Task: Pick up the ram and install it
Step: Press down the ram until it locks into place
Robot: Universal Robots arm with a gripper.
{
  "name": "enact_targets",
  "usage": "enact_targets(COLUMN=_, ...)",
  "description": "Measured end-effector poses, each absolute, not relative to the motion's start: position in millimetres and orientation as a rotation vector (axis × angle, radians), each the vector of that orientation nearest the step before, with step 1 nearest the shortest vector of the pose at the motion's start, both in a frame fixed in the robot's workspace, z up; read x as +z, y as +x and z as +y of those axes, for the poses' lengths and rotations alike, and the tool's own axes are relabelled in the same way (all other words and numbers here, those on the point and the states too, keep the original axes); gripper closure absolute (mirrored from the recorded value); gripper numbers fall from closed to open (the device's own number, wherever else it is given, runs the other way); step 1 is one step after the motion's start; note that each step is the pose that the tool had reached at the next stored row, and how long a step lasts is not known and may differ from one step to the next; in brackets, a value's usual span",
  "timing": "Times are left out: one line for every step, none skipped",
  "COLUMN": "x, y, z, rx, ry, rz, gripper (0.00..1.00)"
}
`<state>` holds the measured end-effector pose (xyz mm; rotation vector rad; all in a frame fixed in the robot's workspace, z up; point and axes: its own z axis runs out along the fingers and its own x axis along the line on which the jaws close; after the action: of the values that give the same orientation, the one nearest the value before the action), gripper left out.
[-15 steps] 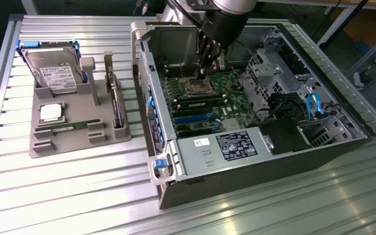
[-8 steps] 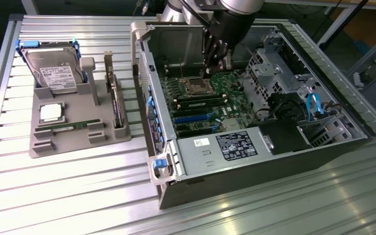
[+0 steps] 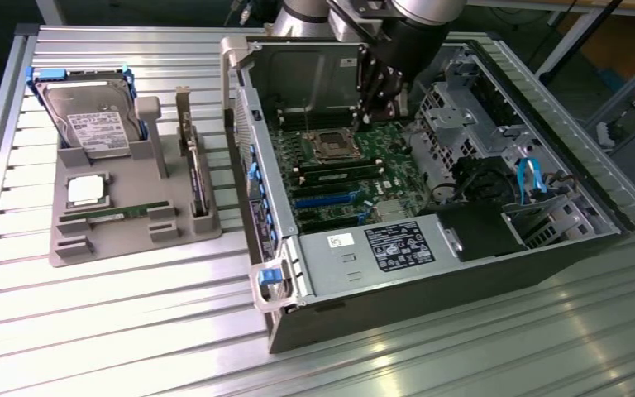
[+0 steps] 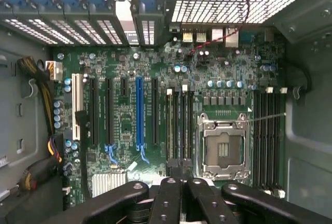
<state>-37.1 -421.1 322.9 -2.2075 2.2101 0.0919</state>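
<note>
1. Parts tray (image 3: 130,240), left of the exterior view: grey holder on the worktop (image 3: 97,331). It carries a hard drive (image 3: 92,124) at its upper end, a silver-topped CPU (image 3: 87,189) mid-tray, and an upright expansion card (image 3: 194,178) along its right edge.
2. The ram (image 3: 113,215), lower tray: thin green stick lying flat in its slot, untouched.
3. Computer case (image 3: 428,273), centre to right: open, motherboard (image 3: 340,178) exposed, with an empty CPU socket (image 4: 222,149) and memory slots (image 4: 178,125) just beside it.
4. Gripper (image 4: 182,180), upper centre of the exterior view: inside the case above the board, fingers drawn together, holding nothing visible.
5. Judged step: pick-up not yet made; the gripper is well apart from the ram.
</note>
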Motion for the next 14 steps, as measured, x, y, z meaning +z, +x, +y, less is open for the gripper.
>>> enact_targets(x=323, y=-34, z=-421, rx=0.092, ry=-2.208, rz=2.21, gripper=0.9)
enact_targets(x=323, y=-32, z=-421, rx=0.092, ry=-2.207, rz=2.21, gripper=0.9)
enact_targets(x=323, y=-28, z=-421, rx=0.092, ry=-2.207, rz=2.21, gripper=0.9)
enact_targets(x=323, y=-25, z=-421, rx=0.092, ry=-2.207, rz=2.21, gripper=0.9)
enact_targets(x=323, y=-22, z=-421, rx=0.092, ry=-2.208, rz=2.21, gripper=0.9)
enact_targets(x=323, y=-22, z=-421, rx=0.092, ry=-2.207, rz=2.21, gripper=0.9)
enact_targets(x=323, y=-22, z=-421, rx=0.092, ry=-2.207, rz=2.21, gripper=0.9)
enact_targets(x=323, y=-22, z=-421, rx=0.092, ry=-2.208, rz=2.21, gripper=0.9)
enact_targets(x=323, y=-22, z=-421, rx=0.092, ry=-2.207, rz=2.21, gripper=0.9)
enact_targets(x=323, y=-22, z=-421, rx=0.092, ry=-2.207, rz=2.21, gripper=0.9)
enact_targets(x=323, y=-22, z=-421, rx=0.092, ry=-2.207, rz=2.21, gripper=0.9)
enact_targets(x=323, y=-22, z=-421, rx=0.092, ry=-2.207, rz=2.21, gripper=0.9)
enact_targets(x=323, y=-22, z=-421, rx=0.092, ry=-2.207, rz=2.21, gripper=0.9)
enact_targets(x=323, y=-22, z=-421, rx=0.092, ry=-2.207, rz=2.21, gripper=0.9)
